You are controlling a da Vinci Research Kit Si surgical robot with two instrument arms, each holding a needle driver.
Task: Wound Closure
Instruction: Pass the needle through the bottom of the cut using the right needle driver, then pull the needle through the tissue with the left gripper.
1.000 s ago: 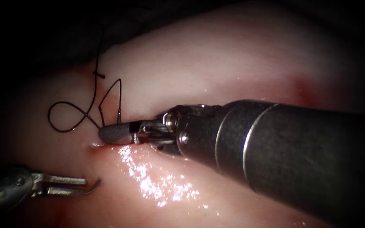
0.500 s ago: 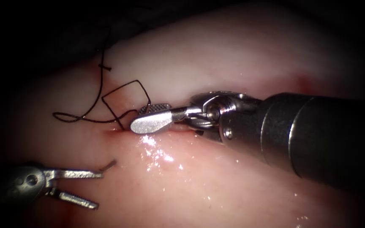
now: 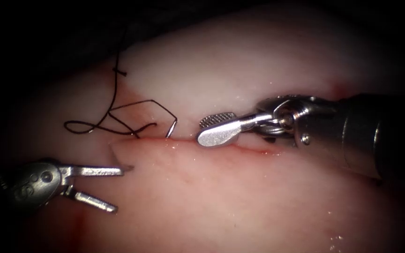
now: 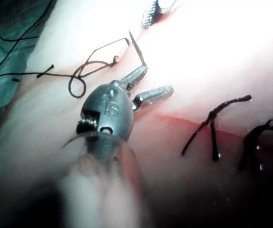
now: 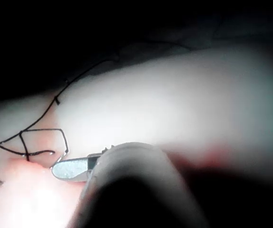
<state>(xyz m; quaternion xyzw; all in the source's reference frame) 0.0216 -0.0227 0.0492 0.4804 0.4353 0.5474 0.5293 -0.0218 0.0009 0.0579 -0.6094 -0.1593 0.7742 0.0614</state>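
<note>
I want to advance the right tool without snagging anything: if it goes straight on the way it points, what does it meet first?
The right tool, jaws open and empty, points left along the cut. First in its line looks to be the needle standing out of the tissue, with thread loops beyond. Depth is unclear.

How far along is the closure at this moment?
Done: two stitches cross the cut in the left wrist view. In hand: the needle stands in the tissue at the cut's left part, trailing looped thread; the left tool and right tool are open, holding nothing. Left: this stitch is not drawn through or tied.
</note>
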